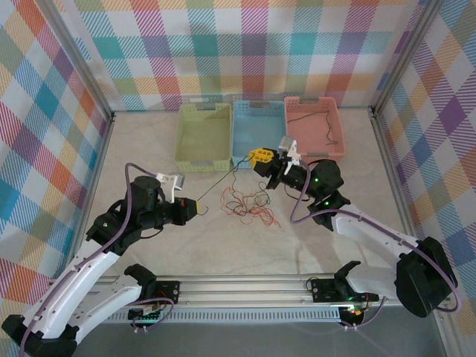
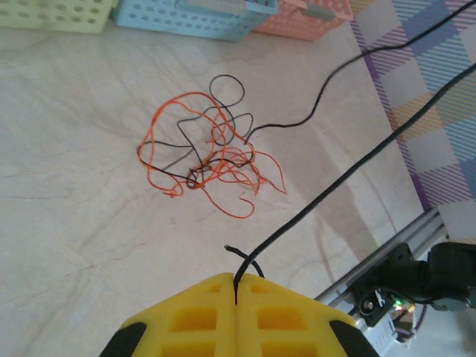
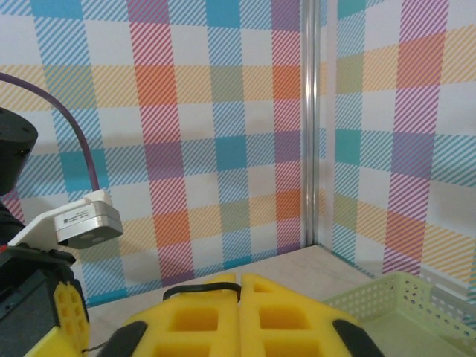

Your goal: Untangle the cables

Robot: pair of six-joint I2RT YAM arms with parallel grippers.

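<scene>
Left tool and right tool are both pinching the black cable; the tangle is lying mid-tabletop. Pulling harder is risking the thin end slipping free, or the tangle cinching tighter.

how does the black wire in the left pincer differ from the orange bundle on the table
The thin black wire runs straight and taut through the air; the orange-red wire bundle lies slack in loops on the pale table. The black wire's end is pinched in the shut yellow left pincer; the orange-red bundle lies free of it. Both are hair-thin and flexible.
</scene>
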